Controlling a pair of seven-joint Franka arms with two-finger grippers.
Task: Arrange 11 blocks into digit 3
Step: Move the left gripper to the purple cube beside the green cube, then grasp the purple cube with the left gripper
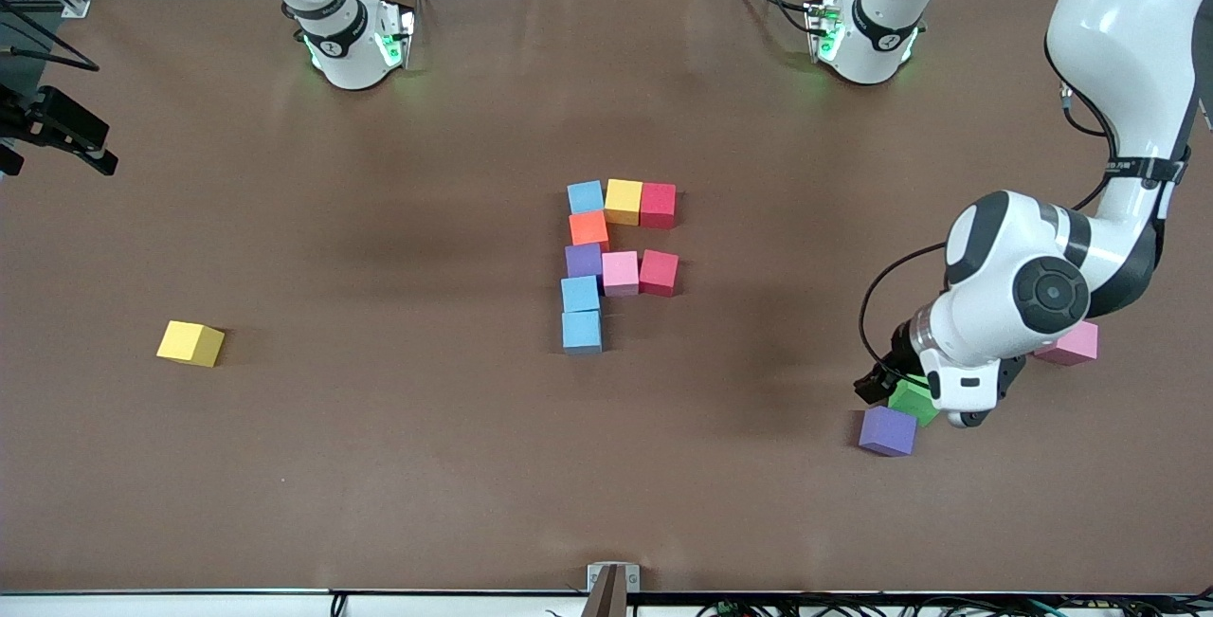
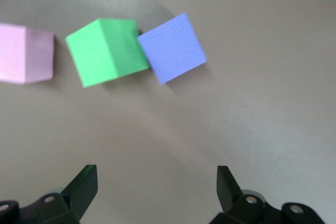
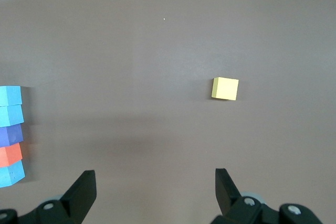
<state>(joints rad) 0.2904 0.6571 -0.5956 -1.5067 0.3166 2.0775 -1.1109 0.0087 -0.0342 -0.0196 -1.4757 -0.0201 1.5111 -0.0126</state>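
Nine blocks sit touching at the middle of the brown bench [image 1: 379, 465], forming a partial digit 3 [image 1: 616, 262]: a column of five with two short rows branching off it. The left tool [image 2: 156, 190] hangs wide open and empty over the bench at the left arm's end, close by a green block [image 1: 910, 399], a purple block [image 1: 888, 430] and a pink block [image 1: 1076, 344]. The green and purple seem to touch. The right tool [image 3: 155, 190], also wide open and empty, waits high up. A lone yellow block [image 1: 190, 343] lies toward the right arm's end.
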